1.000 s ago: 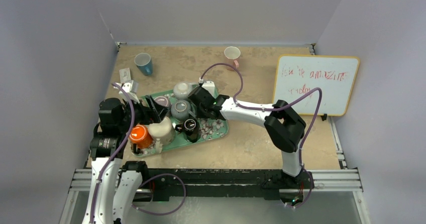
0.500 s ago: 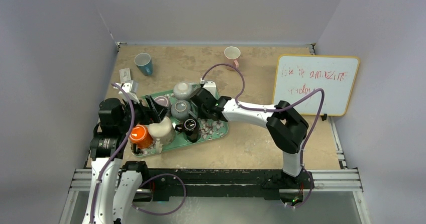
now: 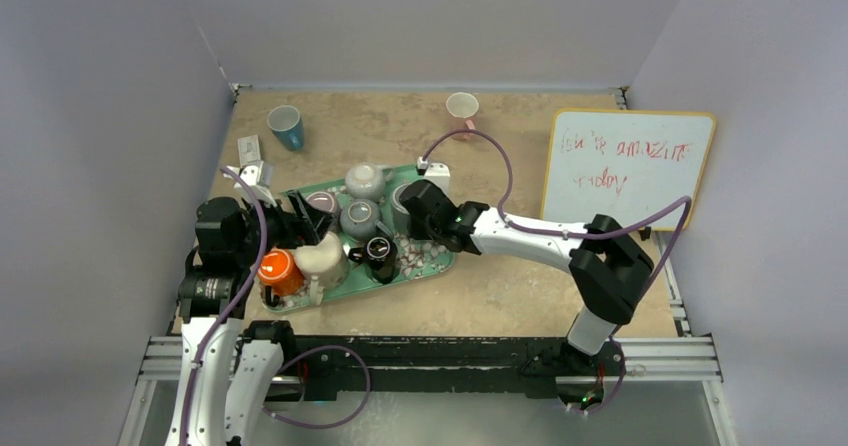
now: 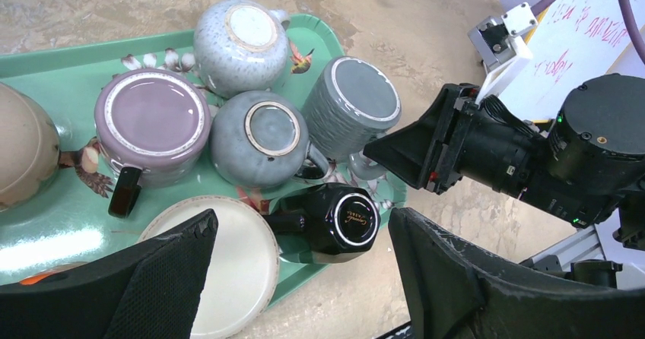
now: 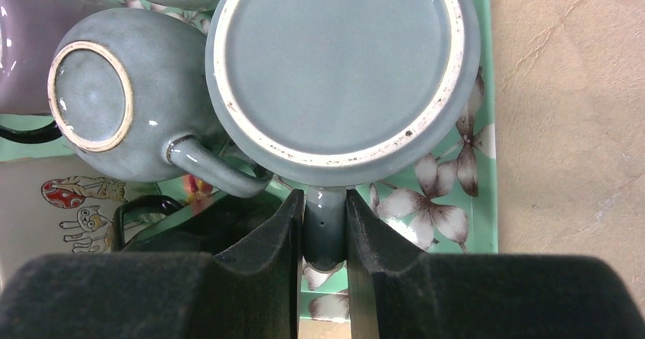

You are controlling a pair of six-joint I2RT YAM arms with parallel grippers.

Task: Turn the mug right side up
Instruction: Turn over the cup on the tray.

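The mug (image 5: 335, 65) is grey-blue and ribbed, and stands upside down at the right end of the green tray (image 3: 440, 262), base up. Its handle (image 5: 325, 236) points toward my right gripper (image 5: 325, 202), which is shut on it, one finger on each side. From above the mug (image 3: 407, 198) shows just left of that gripper (image 3: 418, 209). The left wrist view shows the mug (image 4: 356, 103) and the right gripper's black fingers (image 4: 399, 153) beside it. My left gripper (image 4: 300, 221) hangs open over the tray's left end, holding nothing.
Packed on the tray are upside-down mugs: purple (image 4: 152, 122), round grey-blue (image 4: 258, 137), speckled grey (image 4: 239, 39), black (image 4: 342, 221), cream (image 4: 228, 263), and an orange cup (image 3: 278, 269). A blue cup (image 3: 286, 126), pink cup (image 3: 462, 108) and whiteboard (image 3: 628, 166) stand beyond.
My right gripper has drawn back to the right and closed on the mug's handle, uncovering the mug's base; its elbow swung right. The left arm has not moved.
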